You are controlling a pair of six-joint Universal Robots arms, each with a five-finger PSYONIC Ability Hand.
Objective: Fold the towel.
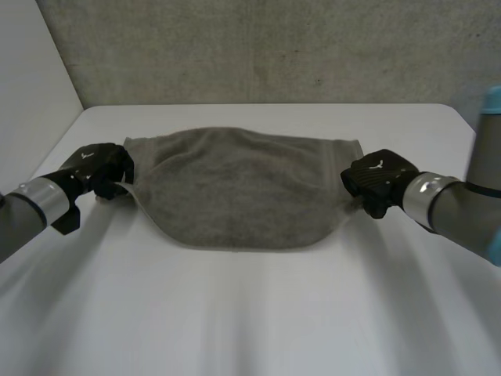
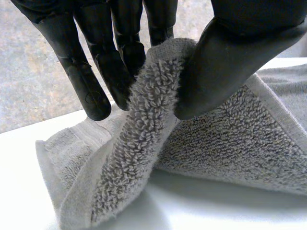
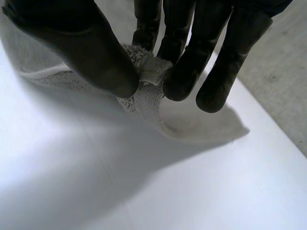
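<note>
Stretching across the table [image 1: 250,321], the towel [image 1: 243,184] runs its long axis between the 2 hands. The left hand [image 1: 100,168] pinches the towel's left end and the right hand [image 1: 376,178] its right end, fingers against thumb, both at its near edge.

Grey towel [image 1: 239,188] lies on the white bench [image 1: 250,313], left hand [image 1: 102,168] holding one end, right hand [image 1: 376,178] the other.
</note>
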